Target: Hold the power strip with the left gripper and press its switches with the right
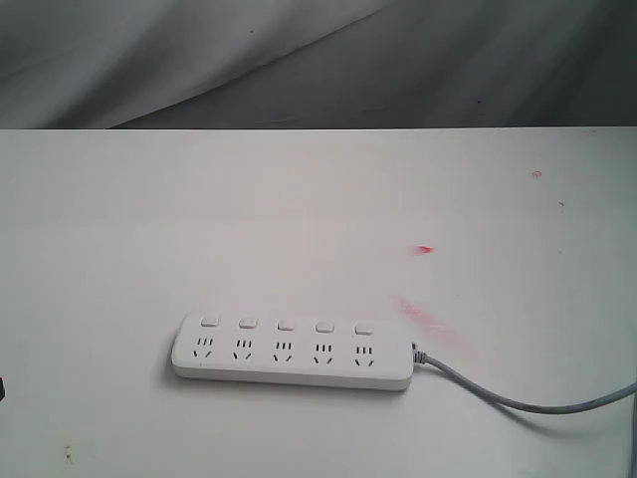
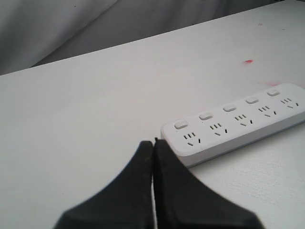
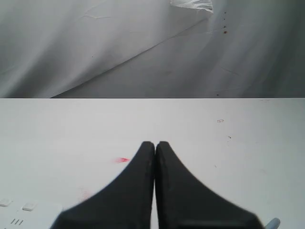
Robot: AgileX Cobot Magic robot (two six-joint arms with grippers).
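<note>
The white power strip [image 1: 294,357] lies flat on the white table, its five small switches [image 1: 285,325] in a row above the sockets and its grey cord [image 1: 518,400] running off to the right. In the left wrist view my left gripper [image 2: 152,141] is shut and empty, its tips just short of the near end of the power strip [image 2: 233,121]. My right gripper [image 3: 155,143] is also shut with nothing in it, held over bare table; only a corner of the power strip [image 3: 28,213] shows there. Only a sliver of my left gripper appears in the exterior view.
The white table [image 1: 299,219] ends at a far edge against a grey draped cloth [image 1: 299,60]. A small red mark [image 1: 425,250] and a pink smear [image 1: 428,321] lie on the table right of the strip's middle.
</note>
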